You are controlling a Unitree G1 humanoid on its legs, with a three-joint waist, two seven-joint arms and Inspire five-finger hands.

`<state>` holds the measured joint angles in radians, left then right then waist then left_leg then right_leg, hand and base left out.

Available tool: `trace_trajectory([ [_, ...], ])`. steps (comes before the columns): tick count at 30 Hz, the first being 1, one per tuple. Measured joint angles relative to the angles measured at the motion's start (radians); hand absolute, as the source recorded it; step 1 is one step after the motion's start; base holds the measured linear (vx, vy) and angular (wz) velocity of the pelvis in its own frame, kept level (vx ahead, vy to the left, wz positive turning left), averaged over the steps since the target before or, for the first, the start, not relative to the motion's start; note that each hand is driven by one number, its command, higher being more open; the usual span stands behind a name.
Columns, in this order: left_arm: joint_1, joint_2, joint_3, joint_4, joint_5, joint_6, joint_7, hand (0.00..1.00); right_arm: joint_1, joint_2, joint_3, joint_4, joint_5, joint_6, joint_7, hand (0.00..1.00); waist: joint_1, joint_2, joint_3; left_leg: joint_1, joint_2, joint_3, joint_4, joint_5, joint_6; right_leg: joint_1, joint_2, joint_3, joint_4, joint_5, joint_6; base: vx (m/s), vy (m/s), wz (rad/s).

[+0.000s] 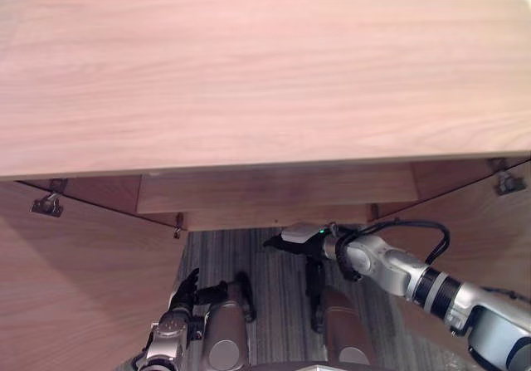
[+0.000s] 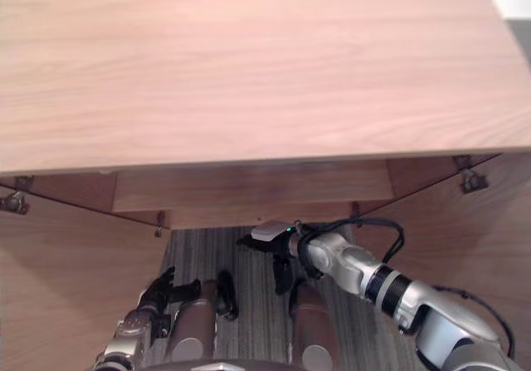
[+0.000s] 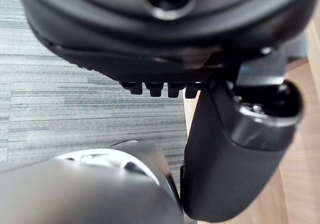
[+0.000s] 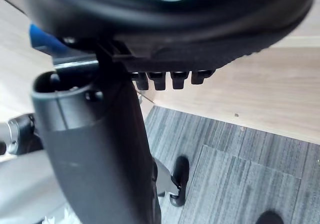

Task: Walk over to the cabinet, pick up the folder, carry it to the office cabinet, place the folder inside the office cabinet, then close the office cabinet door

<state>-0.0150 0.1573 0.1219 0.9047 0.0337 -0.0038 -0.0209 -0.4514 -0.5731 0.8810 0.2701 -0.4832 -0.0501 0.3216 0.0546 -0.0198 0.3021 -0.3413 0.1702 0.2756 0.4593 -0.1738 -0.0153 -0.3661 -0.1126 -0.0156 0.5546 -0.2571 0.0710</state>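
Right hand [image 1: 290,238] relaxed, empty, at office cabinet [image 1: 249,72] front edge. Left hand [image 1: 184,295] loose, low. Folder in neither hand, probably inside, hidden under the top. Risk: right door [image 1: 489,246] swung shut could clip the right arm.

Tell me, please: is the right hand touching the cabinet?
Cannot tell. In the left eye view the right hand sits close by the lower edge of the cabinet, but neither contact nor a gap shows plainly.
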Motion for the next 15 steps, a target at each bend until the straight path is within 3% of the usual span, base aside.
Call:
trace_trajectory([
  [3, 0.005, -0.012, -0.038, 0.045, 0.020, 0.007, -0.008, 1.00, 0.089, 0.147, -0.198, 0.240, -0.063, 0.002, -0.077, 1.00, -0.006, 0.018, -0.068, 0.082, -0.025, -0.045, -0.202, 0.105, -0.016, 0.120, 0.013, -0.070, -0.206, 0.084, -0.007, 0.15, -0.066, 0.51],
  [5, 0.008, -0.030, -0.037, 0.055, 0.054, 0.008, -0.002, 1.00, 0.114, 0.280, -0.422, 0.520, -0.089, 0.039, -0.149, 1.00, -0.005, 0.038, -0.101, 0.117, -0.033, -0.089, -0.283, 0.147, -0.026, 0.201, 0.025, -0.122, -0.326, 0.128, -0.010, 0.11, -0.027, 0.60],
  [7, 0.017, -0.032, -0.035, 0.055, 0.099, 0.008, 0.014, 1.00, 0.117, 0.364, -0.587, 0.706, -0.100, 0.082, -0.222, 1.00, -0.003, 0.046, -0.107, 0.129, -0.031, -0.110, -0.277, 0.147, -0.027, 0.252, 0.033, -0.147, -0.373, 0.141, -0.013, 0.06, -0.009, 0.34],
  [8, 0.017, -0.032, -0.035, 0.055, 0.099, 0.008, 0.014, 1.00, 0.117, 0.364, -0.587, 0.706, -0.100, 0.082, -0.222, 1.00, -0.003, 0.046, -0.107, 0.129, -0.031, -0.110, -0.277, 0.147, -0.027, 0.252, 0.033, -0.147, -0.373, 0.141, -0.013, 0.04, -0.008, 0.25],
  [10, 0.038, -0.047, -0.013, 0.049, 0.143, 0.014, 0.046, 1.00, 0.179, 0.429, -0.726, 0.836, -0.054, 0.131, -0.314, 1.00, 0.002, 0.047, -0.108, 0.133, -0.021, -0.135, -0.184, 0.110, -0.079, 0.321, 0.042, -0.157, -0.399, 0.142, -0.015, 0.03, -0.007, 0.14],
  [12, 0.042, -0.057, -0.013, 0.044, 0.167, 0.014, 0.068, 1.00, 0.245, 0.455, -0.811, 0.859, 0.002, 0.150, -0.352, 1.00, 0.000, 0.054, -0.113, 0.144, -0.018, -0.157, -0.143, 0.097, -0.098, 0.354, 0.045, -0.158, -0.403, 0.142, -0.015, 0.00, -0.008, 0.02],
  [14, 0.045, -0.085, -0.014, 0.043, 0.173, 0.014, 0.092, 1.00, 0.311, 0.470, -0.925, 0.871, 0.061, 0.159, -0.405, 1.00, -0.011, 0.072, -0.132, 0.183, -0.021, -0.164, -0.196, 0.094, -0.092, 0.362, 0.046, -0.150, -0.406, 0.143, -0.015, -0.03, 0.009, -0.10],
  [15, 0.047, -0.102, -0.015, 0.047, 0.173, 0.013, 0.101, 1.00, 0.346, 0.477, -0.994, 0.874, 0.089, 0.160, -0.434, 1.00, -0.020, 0.077, -0.139, 0.228, -0.031, -0.165, -0.281, 0.116, -0.057, 0.362, 0.045, -0.144, -0.407, 0.147, -0.015, -0.04, 0.022, -0.12],
])
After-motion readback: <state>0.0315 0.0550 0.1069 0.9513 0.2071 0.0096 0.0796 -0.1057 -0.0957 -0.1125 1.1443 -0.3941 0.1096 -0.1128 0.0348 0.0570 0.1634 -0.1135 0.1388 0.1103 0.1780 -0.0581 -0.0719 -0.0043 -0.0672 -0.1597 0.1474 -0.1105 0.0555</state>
